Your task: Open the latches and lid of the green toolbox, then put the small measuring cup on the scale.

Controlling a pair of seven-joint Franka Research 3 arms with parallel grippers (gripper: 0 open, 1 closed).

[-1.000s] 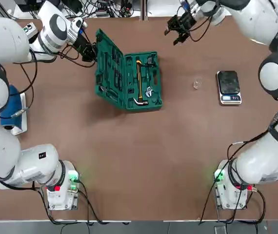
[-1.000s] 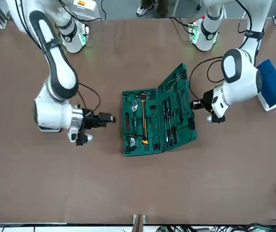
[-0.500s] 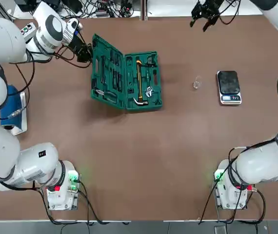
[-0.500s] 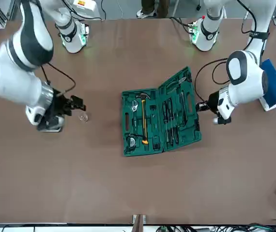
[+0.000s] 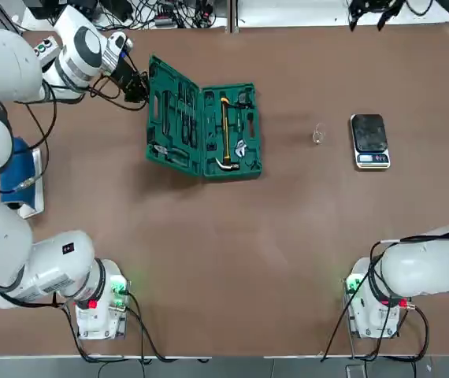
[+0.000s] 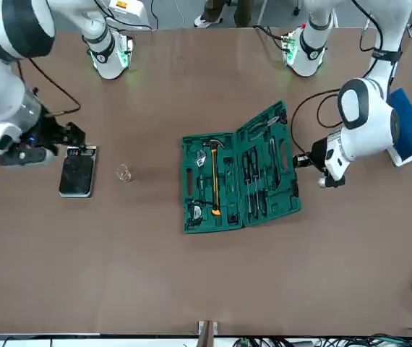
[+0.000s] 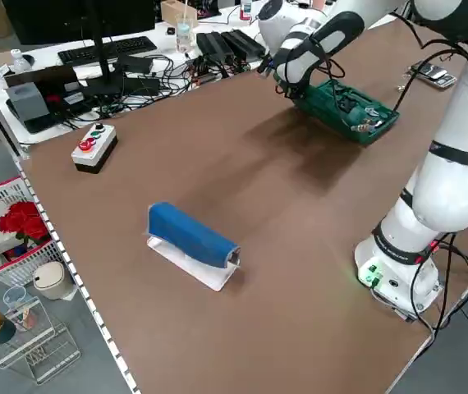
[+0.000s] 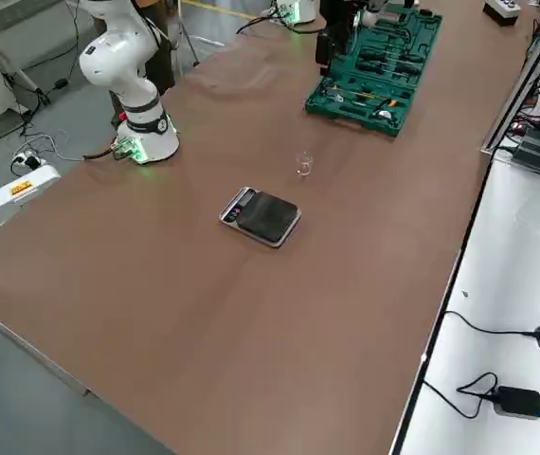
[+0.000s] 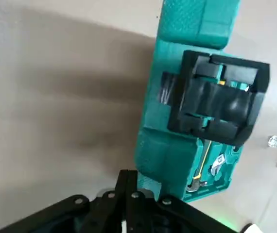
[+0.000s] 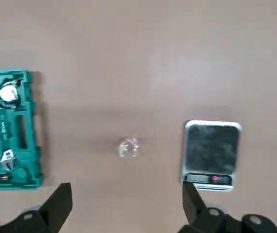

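Between the open green plastic toolbox [image 5: 205, 127] and the black-topped scale [image 5: 369, 139] stands the tiny clear measuring cup [image 5: 317, 135], probably light, slippery and brittle; pinch its rim gently. Right hand [image 10: 124, 206] spread; left hand [image 5: 135, 85] pressed together at the lid [image 5: 168, 118].

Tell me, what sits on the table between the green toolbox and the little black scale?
Only the small measuring cup, standing nearer the scale than the green toolbox; the top view shows it.

The green toolbox [image 6: 237, 173] lay open on the table [image 6: 206, 289], its lid [image 6: 269, 168] propped at a slant toward the left gripper [image 6: 299, 160], which sat just beside the lid's edge. Well away on the toolbox's other side stood the small cup [image 6: 123, 173], then the scale [image 6: 77, 171], with the right gripper [image 6: 70, 134] high above the table.
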